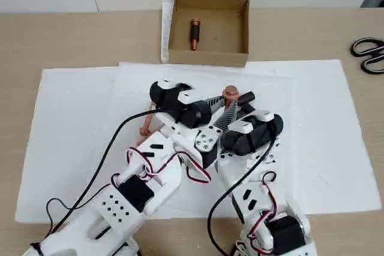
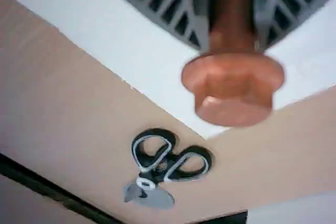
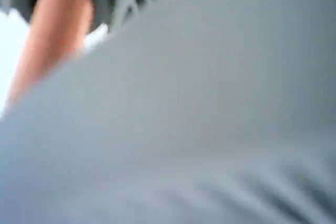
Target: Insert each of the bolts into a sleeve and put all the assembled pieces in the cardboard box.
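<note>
The left pincer (image 1: 224, 98) is clamped on a copper bolt (image 2: 232, 85). In the left wrist view the shaft sits between the two jaws and the hexagonal head stands free beyond them, on the side where the scissors (image 2: 168, 163) lie. The right pincer (image 1: 237, 105) comes to the same place from the near side of the bench (image 1: 72, 34), and the dark sleeve (image 1: 246, 96) is just beside the bolt head, further toward the scissors side. The right pincer is closed on this sleeve. In the right wrist view a copper shaft meets a dark ring, but how deep it goes in cannot be seen, and the exact tilt of the bolt's long axis also stays unclear. I judge that the coming move depends on bringing the bore of the sleeve in one line with the shaft, and both arms are equally near for this. The cardboard box (image 1: 207, 57) stands well apart at the far edge of the white paper (image 1: 318, 148), with one assembled piece (image 1: 195, 33) lying inside. Another copper piece (image 1: 146, 129), probably a bolt, lies on the paper beside the left arm. I can read no writing on any thing.
</note>
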Tool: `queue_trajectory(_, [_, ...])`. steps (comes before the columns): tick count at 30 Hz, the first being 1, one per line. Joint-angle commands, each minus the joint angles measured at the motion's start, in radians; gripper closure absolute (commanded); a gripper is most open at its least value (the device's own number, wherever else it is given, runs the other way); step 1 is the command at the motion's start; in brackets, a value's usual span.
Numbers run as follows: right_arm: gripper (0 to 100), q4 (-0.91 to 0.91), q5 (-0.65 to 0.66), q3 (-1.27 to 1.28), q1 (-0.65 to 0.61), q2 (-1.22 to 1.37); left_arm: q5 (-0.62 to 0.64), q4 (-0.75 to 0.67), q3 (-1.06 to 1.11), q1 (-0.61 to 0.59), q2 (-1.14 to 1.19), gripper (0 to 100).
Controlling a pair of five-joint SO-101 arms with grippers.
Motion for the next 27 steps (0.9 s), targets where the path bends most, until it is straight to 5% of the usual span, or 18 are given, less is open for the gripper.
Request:
queue_trajectory(1, [99.5, -0.022, -0.008, -0.008, 0.002, -0.001, -0.011, -0.031, -0.002, -0.015, -0.009, 99])
queue_trajectory(27, [99.5, -0.022, -0.008, -0.006, 0.002, -0.001, 0.044, 0.086, 0.084, -0.049, -0.015, 99])
